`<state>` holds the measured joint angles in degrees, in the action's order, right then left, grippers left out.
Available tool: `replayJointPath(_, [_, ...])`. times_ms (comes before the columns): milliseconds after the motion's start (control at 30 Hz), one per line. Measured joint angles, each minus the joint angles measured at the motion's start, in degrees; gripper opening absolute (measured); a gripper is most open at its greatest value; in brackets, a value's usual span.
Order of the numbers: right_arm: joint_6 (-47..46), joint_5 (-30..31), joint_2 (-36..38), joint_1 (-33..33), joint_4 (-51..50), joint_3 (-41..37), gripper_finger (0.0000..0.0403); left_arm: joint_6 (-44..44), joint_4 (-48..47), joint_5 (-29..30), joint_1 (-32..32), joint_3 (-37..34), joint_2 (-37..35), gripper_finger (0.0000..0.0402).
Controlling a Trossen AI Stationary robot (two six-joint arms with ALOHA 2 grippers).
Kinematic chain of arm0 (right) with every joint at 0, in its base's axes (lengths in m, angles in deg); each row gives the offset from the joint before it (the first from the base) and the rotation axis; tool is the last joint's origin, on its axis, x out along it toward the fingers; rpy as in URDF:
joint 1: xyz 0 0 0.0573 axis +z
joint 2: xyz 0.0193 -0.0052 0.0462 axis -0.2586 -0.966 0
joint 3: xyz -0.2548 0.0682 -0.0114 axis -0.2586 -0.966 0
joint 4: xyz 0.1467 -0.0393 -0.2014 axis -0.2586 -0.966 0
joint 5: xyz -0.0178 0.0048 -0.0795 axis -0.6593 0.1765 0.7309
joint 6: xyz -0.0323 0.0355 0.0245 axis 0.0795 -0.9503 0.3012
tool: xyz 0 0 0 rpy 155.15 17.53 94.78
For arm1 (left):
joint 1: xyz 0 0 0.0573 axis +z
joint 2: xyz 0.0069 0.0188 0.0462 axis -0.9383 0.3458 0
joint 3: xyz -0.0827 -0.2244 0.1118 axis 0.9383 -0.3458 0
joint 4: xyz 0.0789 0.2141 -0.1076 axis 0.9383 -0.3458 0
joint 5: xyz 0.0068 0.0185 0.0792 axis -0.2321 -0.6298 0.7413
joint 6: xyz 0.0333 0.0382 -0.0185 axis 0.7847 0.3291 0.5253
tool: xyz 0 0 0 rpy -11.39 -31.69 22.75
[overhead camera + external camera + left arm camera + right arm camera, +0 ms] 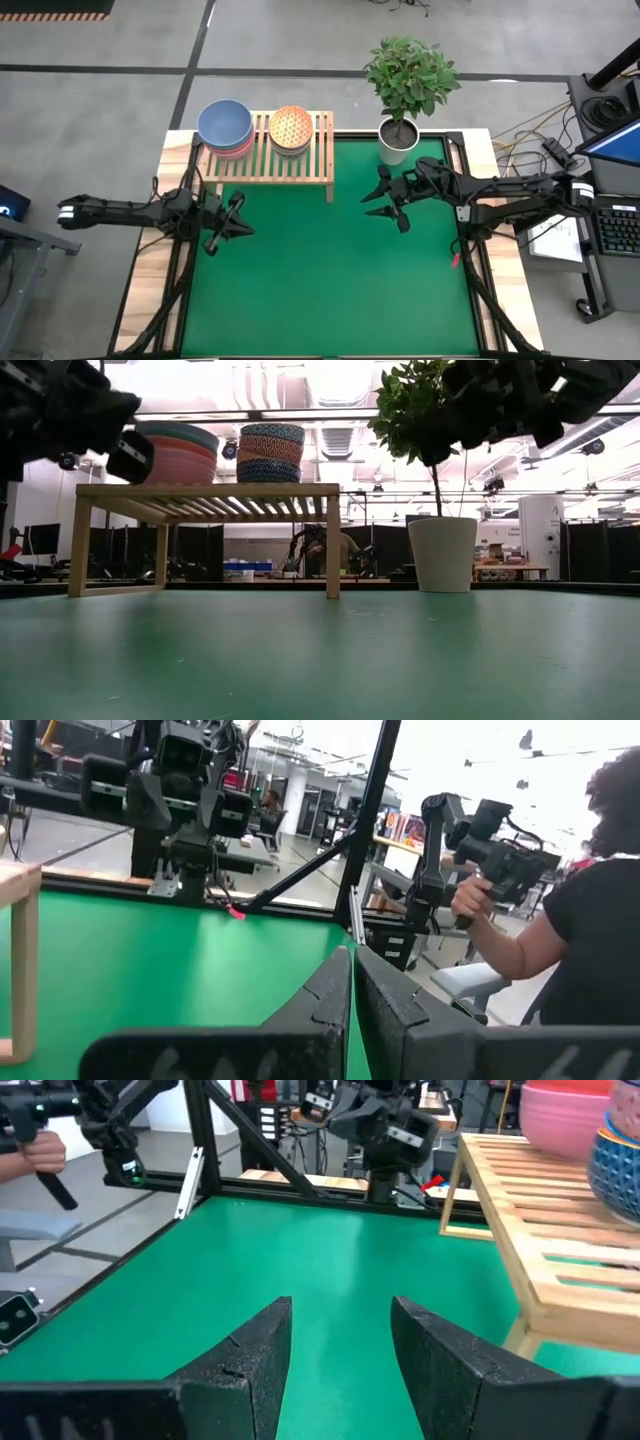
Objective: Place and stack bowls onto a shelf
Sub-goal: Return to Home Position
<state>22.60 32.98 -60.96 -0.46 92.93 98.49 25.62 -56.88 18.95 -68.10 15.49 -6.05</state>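
Bowls (226, 127) stacked on shelf (285, 166) look rigid, light, slick, probably breakable; pinch at rim. Left gripper (244, 224) near shelf, clenched, empty. Right gripper (374, 205) by plant pot (398, 145), fingers spread, empty.

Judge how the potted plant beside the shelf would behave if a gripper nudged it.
The potted plant would probably tip rather than slide: its foliage spreads wider than the white pot and sits high on a thin stem. The pot looks rigid and smooth, so it is likely slippery to grip.
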Motion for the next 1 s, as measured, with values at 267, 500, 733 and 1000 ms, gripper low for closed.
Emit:
replayJointPath(267, [-1.53,-4.32,0.05,-4.39,3.57,-3.04,0.0143,0.60,-2.47,-0.52,-0.02,-0.86,-3.65,0.0000])
replayJointPath(500, [-1.47,-5.67,1.67,-6.83,3.78,-4.86,0.0141,1.15,-4.26,-0.55,-0.02,-0.95,-4.82,0.0000])
replayJointPath(733, [-1.69,-8.40,7.94,-10.15,4.94,-9.24,0.0137,2.46,-4.80,-0.52,-0.02,-0.97,-4.88,0.0000])
replayJointPath(1000, [-5.41,-8.36,19.51,-12.54,6.32,-16.63,0.0134,4.83,-4.77,-0.44,-0.02,-0.97,-4.88,0.0000])
